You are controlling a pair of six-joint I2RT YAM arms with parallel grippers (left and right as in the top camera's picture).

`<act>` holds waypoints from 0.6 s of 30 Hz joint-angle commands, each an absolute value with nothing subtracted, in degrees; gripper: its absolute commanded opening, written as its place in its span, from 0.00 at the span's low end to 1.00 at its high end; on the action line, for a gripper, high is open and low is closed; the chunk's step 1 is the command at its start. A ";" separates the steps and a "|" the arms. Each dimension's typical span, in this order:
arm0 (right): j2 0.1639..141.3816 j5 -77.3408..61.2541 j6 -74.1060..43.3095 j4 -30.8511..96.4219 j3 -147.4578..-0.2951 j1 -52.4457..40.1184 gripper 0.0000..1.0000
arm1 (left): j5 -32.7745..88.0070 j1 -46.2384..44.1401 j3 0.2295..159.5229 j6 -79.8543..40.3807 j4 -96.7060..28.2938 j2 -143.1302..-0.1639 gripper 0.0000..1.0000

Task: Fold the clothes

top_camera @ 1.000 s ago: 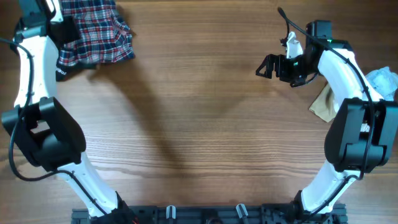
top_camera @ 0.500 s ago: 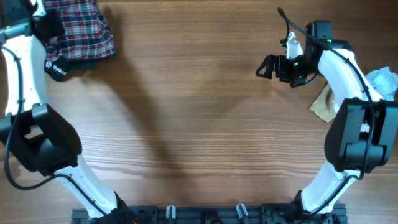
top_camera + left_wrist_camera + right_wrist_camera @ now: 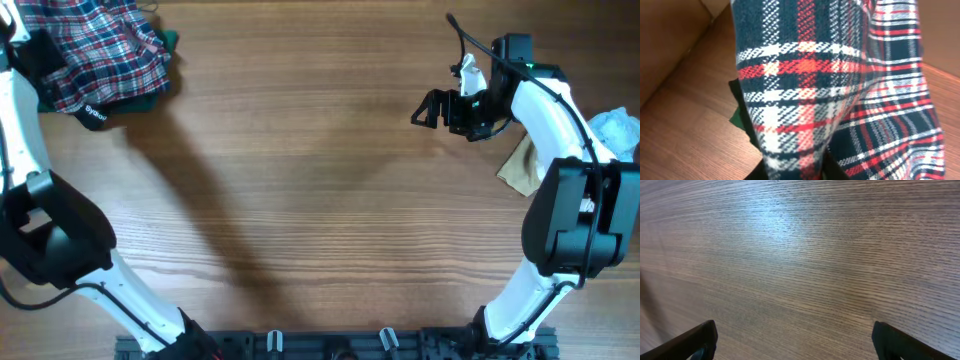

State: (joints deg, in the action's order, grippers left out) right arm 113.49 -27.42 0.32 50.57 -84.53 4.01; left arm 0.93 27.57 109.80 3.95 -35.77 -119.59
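Left tool [image 3: 795, 172] pinched on a fold of the plaid clothes [image 3: 100, 55] bunched at the upper left of the frame, right tool [image 3: 427, 106] spread wide over the table [image 3: 300, 200]: risks dragging cloth past the table's edge, or losing the thin fold.

A brown wood-grain table [image 3: 320, 200] fills the view; a black mounting rail [image 3: 330, 345] runs along its six o'clock edge.
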 commanded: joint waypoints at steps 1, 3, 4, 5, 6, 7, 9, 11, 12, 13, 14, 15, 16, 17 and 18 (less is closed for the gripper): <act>113.03 -27.88 0.86 50.87 -84.25 3.97 1.00 | 0.99 29.06 111.77 4.05 -35.57 -122.10 0.28; 113.03 -27.88 0.86 51.33 -84.25 3.97 1.00 | 0.99 29.32 111.77 4.05 -35.57 -122.76 0.28; 113.03 -27.86 0.93 51.72 -84.25 3.99 1.00 | 0.99 29.54 111.77 4.05 -35.35 -123.13 0.28; 113.03 -27.86 0.93 51.81 -84.25 3.97 1.00 | 0.99 29.76 111.77 4.05 -35.27 -123.17 0.29; 113.03 -27.86 0.89 51.96 -84.25 3.97 1.00 | 0.97 29.91 111.77 4.05 -35.14 -123.37 0.30; 113.03 -27.86 0.91 52.01 -84.25 3.99 1.00 | 0.99 30.20 111.77 4.05 -35.16 -123.39 0.32; 113.03 -27.86 0.91 52.05 -84.25 3.99 1.00 | 0.99 30.59 111.77 3.55 -35.51 -123.44 0.40; 113.03 -27.88 0.86 52.14 -84.25 3.97 1.00 | 1.08 30.65 111.77 2.15 -35.86 -123.44 0.43; 113.03 -27.88 0.89 52.14 -84.25 3.97 1.00 | 1.87 30.65 111.77 1.91 -36.18 -123.37 0.45; 113.03 -27.88 0.91 52.14 -84.25 3.99 1.00 | 3.31 30.59 111.77 1.91 -36.64 -123.33 0.49; 113.03 -27.88 0.93 52.12 -84.25 3.99 1.00 | 5.76 30.39 111.77 1.91 -37.34 -123.20 0.52; 113.03 -27.88 0.93 52.07 -84.25 3.97 1.00 | 9.08 30.20 111.77 1.89 -38.33 -123.11 0.54; 113.03 -27.86 0.91 52.01 -84.25 3.99 1.00 | 12.05 29.98 111.77 1.89 -39.27 -123.11 0.55; 113.03 -27.86 0.93 51.88 -84.25 3.99 1.00 | 15.00 29.65 111.77 1.89 -40.42 -123.13 0.49; 113.03 -27.86 0.93 51.66 -84.25 3.99 1.00 | 16.51 28.97 111.74 1.89 -41.12 -123.52 0.36</act>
State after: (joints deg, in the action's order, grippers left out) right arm 113.49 -27.40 0.32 51.88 -84.53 4.01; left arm 7.01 30.15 110.10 2.52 -39.55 -122.39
